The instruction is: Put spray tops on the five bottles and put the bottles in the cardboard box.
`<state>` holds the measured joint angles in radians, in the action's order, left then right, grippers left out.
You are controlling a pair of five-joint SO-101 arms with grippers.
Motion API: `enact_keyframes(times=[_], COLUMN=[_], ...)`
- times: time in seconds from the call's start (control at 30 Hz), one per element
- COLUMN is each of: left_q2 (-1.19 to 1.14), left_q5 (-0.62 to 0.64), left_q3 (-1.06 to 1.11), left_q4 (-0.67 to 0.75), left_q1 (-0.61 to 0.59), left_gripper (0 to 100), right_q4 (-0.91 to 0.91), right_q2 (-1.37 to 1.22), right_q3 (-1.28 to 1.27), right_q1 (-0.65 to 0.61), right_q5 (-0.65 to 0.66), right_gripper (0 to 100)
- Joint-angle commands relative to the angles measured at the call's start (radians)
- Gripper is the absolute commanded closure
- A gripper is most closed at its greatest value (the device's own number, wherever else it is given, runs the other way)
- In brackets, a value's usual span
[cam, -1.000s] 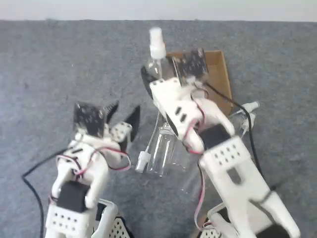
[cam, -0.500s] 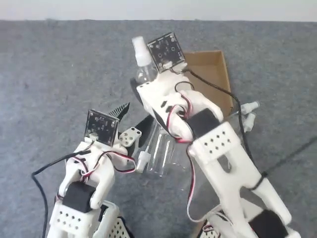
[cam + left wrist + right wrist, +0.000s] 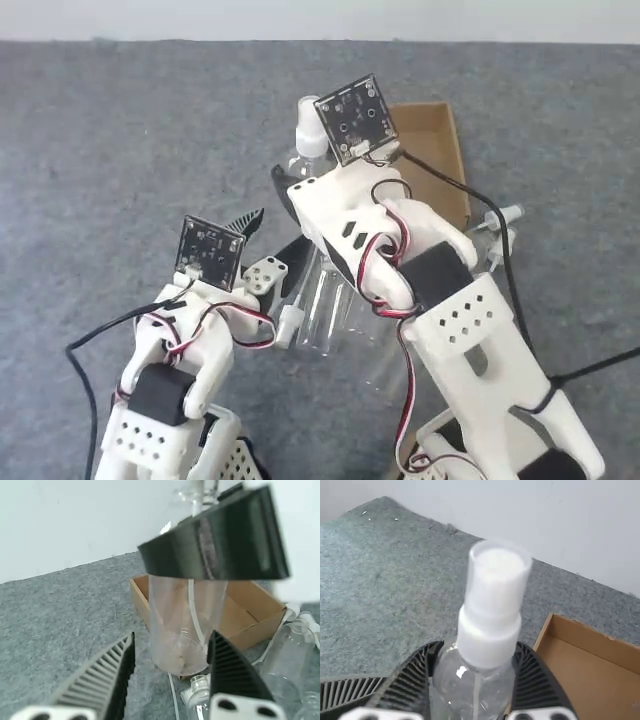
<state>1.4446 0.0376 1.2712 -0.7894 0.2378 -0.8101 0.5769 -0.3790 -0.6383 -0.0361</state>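
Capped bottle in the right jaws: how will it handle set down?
Probably light: the clear bottle looks empty. Likely slippery, as its round, smooth wall sits in the jaws of the right gripper. It may tip when stood, being tall and narrow under its spray top; laid flat, it would probably roll.

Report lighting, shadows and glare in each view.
High view: soft, even light, faint shadows on the grey mat; thin bright streaks on the lying bottles. Left wrist view: pale streaks on the capped bottle, cardboard box visible through it. Right wrist view: white spray top against the grey mat, small glint on the bottle's shoulder.
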Motion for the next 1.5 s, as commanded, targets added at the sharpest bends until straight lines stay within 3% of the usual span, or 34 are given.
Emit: enact_keyframes(times=[0.0,0.37,0.47,0.6,0.97,1.47], left_q2=[-0.006,-0.006,-0.006,-0.006,-0.006,-0.006], left_q5=[-0.002,-0.006,0.002,0.003,0.003,0.003], left_q3=[-0.004,0.05,0.056,0.044,0.05,0.05], left_q4=[0.023,0.091,0.106,0.106,0.106,0.107], left_q1=[-0.009,-0.011,-0.06,-0.11,-0.109,-0.107], left_gripper=[79,99,99,99,99,99], right_q4=[0.09,0.578,0.659,0.676,0.676,0.676], right_q2=[0.024,-0.369,-0.466,-0.615,-0.944,-1.087], right_q3=[0.015,0.02,0.032,0.14,0.419,0.499], right_q1=[0.047,0.252,0.263,0.286,0.317,0.315], right_q5=[0.074,0.089,0.091,0.087,0.092,0.092], right_gripper=[99.3,99.3,99.3,99.3,99.3,99.1])
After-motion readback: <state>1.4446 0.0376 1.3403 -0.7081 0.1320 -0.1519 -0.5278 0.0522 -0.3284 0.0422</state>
